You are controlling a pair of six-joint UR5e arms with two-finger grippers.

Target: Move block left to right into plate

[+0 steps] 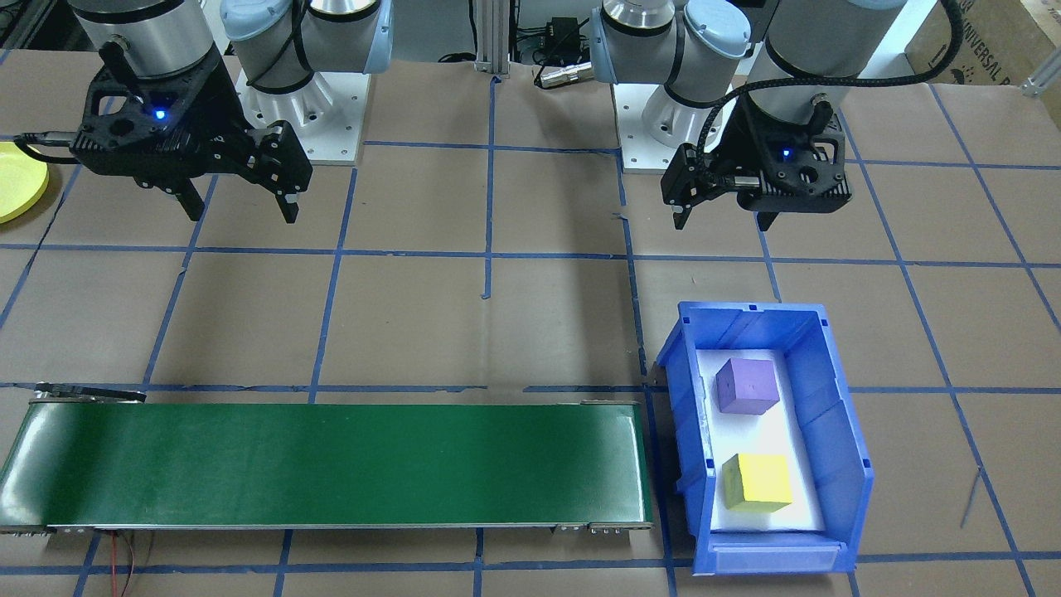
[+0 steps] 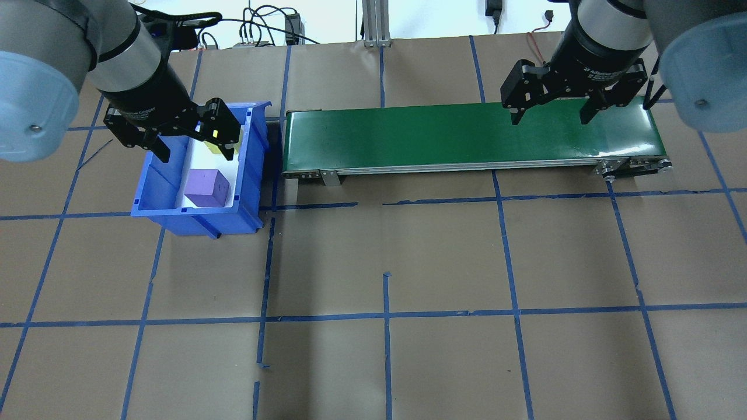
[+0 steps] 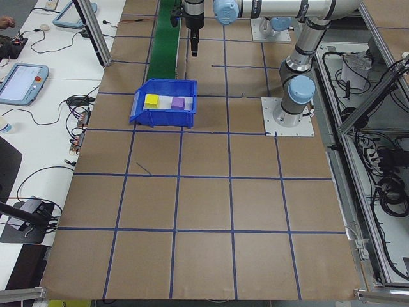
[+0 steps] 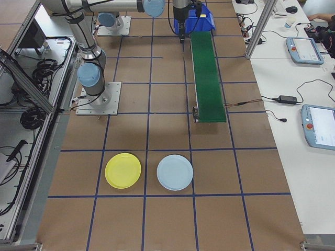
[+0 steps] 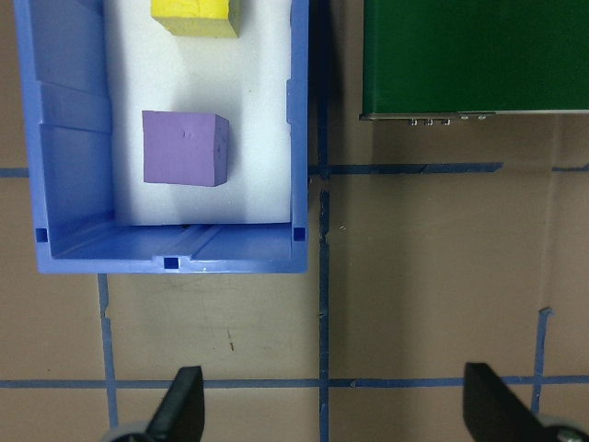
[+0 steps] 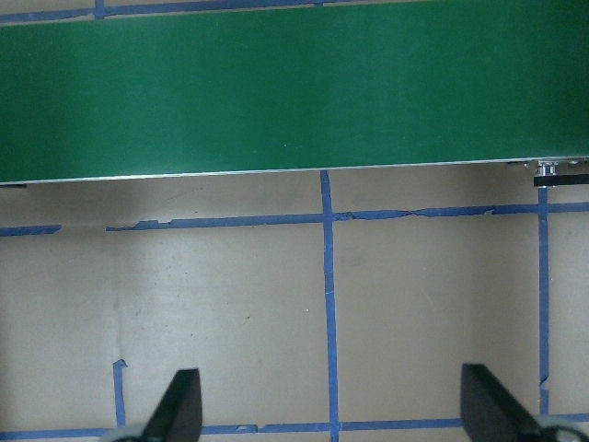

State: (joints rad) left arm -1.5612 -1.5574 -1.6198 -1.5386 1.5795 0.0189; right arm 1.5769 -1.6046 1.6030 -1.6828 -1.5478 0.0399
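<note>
Left gripper [image 1: 723, 222]: you see its jaws spread wide and empty, hanging above the tabletop [image 1: 539, 315] just robot-side of the blue bin [image 1: 837, 431].
Right gripper [image 1: 242, 209]: jaws apart, holding nothing, above bare tabletop on the robot's side of the green conveyor belt [image 1: 331, 464].
Blocks: your purple block [image 1: 747, 385] and yellow block [image 1: 757, 482] sit apart on the bin's white floor.
Plate: the yellow plate [image 4: 123, 170] lies flat at the table's right end, beside a pale blue plate [image 4: 175, 172], well apart from the bin.
</note>
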